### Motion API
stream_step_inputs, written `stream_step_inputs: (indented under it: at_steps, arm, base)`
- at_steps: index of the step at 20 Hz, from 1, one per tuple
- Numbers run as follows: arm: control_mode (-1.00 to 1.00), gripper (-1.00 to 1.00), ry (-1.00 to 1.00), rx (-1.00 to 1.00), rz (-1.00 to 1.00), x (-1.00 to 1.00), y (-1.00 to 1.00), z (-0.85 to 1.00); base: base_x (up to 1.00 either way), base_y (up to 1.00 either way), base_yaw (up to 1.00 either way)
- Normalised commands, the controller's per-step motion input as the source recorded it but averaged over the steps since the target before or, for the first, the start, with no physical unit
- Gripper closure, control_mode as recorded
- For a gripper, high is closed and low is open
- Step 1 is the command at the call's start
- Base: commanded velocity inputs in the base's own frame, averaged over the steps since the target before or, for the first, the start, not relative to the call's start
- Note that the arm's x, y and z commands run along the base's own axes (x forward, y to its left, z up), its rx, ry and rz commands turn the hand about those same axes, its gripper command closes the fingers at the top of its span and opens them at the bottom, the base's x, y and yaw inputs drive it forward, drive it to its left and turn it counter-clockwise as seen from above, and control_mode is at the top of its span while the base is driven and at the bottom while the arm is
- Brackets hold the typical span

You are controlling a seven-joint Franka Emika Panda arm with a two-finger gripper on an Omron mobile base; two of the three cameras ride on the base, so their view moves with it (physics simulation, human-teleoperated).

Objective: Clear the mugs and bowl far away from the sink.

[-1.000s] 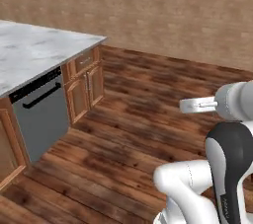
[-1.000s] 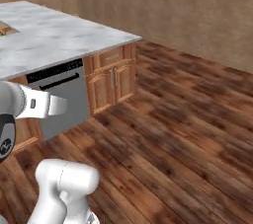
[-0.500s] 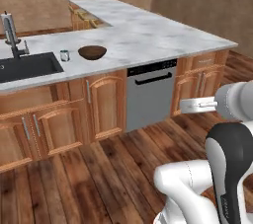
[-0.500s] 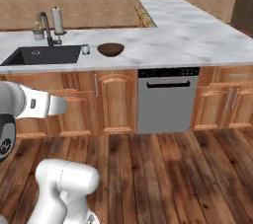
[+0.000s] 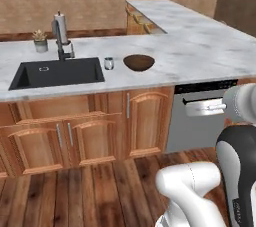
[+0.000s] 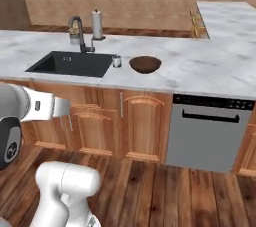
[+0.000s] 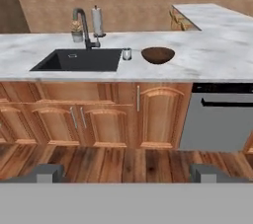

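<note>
Your whole view has swung: a second ago the base cameras looked past the end of the counter over bare wood floor, half a second ago the sink stood off to one side, and now you face the marble counter (image 6: 210, 73) almost square on. That is the base turning, not the things moving, and it means you are lined up on the work area but not yet within reach.

The black sink (image 5: 57, 72) sits left of centre, its faucet (image 7: 81, 23) behind it with a paper-towel roll (image 6: 97, 23) and a small potted plant (image 5: 39, 41) near the back edge. The dishwasher (image 6: 215, 133) stands under the counter to the right.

The brown bowl (image 5: 139, 62) rests on the counter just right of the sink, and one small mug (image 5: 108, 63) stands between bowl and basin, close to the sink's rim. It looks greyish from here; you cannot tell its colour surely, and other mugs cannot be made out.

Your claw (image 7: 126, 172) hangs spread wide and empty, well short of the cabinets. Nothing is cleared yet; judging from here, you must drive closer before reaching.
</note>
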Motion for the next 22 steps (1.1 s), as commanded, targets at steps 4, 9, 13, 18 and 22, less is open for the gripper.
stream_step_inputs:
  at_steps: [4,9,13,18,22]
  arm:
    - [1.0,-1.0,0.0,0.0,0.0,0.0,0.0,0.0]
    - [1.0,-1.0,0.0,0.0,0.0,0.0,0.0,0.0]
    - [1.0,-1.0,0.0,0.0,0.0,0.0,0.0,0.0]
    - [1.0,-1.0,0.0,0.0,0.0,0.0,0.0,0.0]
    - [1.0,-1.0,0.0,0.0,0.0,0.0,0.0,0.0]
  base:
    - [1.0,-0.06,0.27]
    - [1.0,-0.18,0.24]
    - [1.0,-0.26,0.21]
    - [1.0,-0.28,0.16]
    - [1.0,-0.43,0.06]
